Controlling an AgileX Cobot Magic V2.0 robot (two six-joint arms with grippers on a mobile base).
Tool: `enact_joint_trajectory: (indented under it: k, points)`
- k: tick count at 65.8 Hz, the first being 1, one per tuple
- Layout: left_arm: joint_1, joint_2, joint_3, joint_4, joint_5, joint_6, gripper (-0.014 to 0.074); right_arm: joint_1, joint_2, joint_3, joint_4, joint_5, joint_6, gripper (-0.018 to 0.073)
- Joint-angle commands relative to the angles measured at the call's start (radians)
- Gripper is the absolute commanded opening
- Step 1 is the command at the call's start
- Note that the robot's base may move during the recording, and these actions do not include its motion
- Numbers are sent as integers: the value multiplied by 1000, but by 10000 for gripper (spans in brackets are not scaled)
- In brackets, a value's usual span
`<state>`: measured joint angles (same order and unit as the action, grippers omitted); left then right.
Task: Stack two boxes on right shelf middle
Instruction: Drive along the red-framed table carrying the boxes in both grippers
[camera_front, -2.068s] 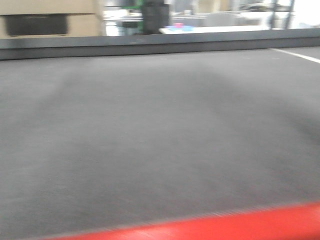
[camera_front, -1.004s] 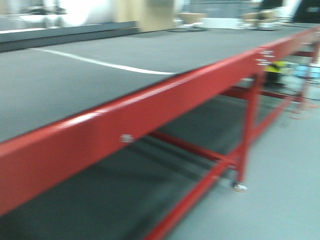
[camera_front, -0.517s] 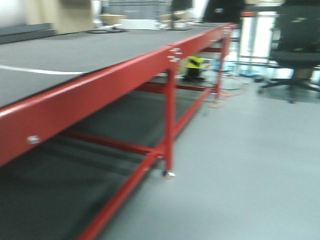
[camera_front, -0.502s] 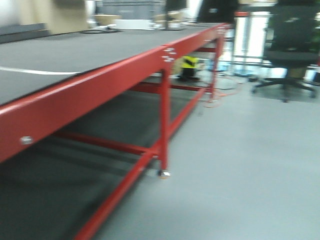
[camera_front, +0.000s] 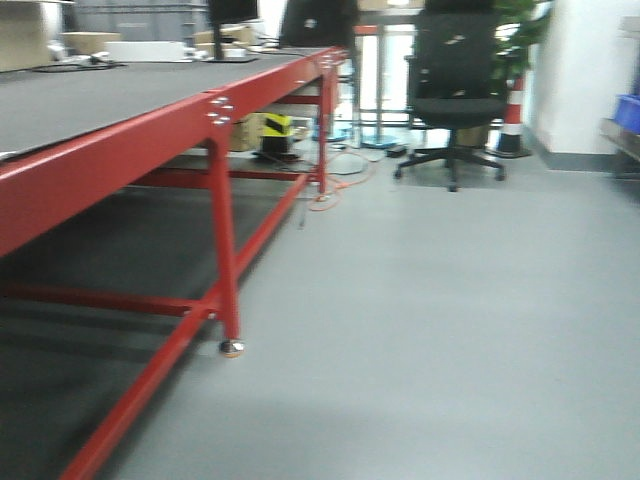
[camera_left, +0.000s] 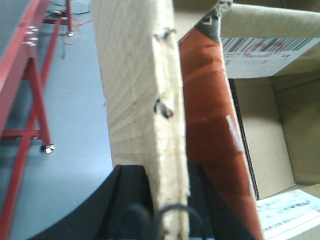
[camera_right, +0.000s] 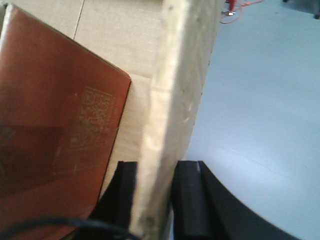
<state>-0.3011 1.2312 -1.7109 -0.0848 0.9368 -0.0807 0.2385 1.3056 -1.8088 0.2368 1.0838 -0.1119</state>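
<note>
In the left wrist view, my left gripper (camera_left: 167, 172) is shut on the upright wall of an open brown cardboard box (camera_left: 135, 75). To the right of that wall, the box's inside shows a reddish-brown flat sheet (camera_left: 210, 125) and a barcode label (camera_left: 265, 47). In the right wrist view, my right gripper (camera_right: 156, 167) is shut on a cardboard box wall (camera_right: 185, 65), with a reddish-brown sheet (camera_right: 50, 125) inside to its left. Neither box nor grippers appear in the front view. The right shelf is partly in view at the front view's right edge.
A long red-framed table (camera_front: 120, 150) with a dark top runs along the left, its legs (camera_front: 225, 260) on the grey floor (camera_front: 450, 300). A black office chair (camera_front: 455, 90) stands far ahead. Something blue (camera_front: 630, 110) sits at the right edge.
The front view has swung to the right, from the table's dark top, along its red frame, to the floor and the office chair.
</note>
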Motion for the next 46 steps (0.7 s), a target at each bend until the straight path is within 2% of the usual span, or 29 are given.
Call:
enact_joint_trajectory:
  k: [1, 46]
  points:
    - [3, -16, -11, 2, -67, -2, -111, -6, -13, -13, -31, -44, -21, -153]
    - [3, -16, -11, 2, -67, -2, -111, -6, -13, -13, -31, -44, -21, -153]
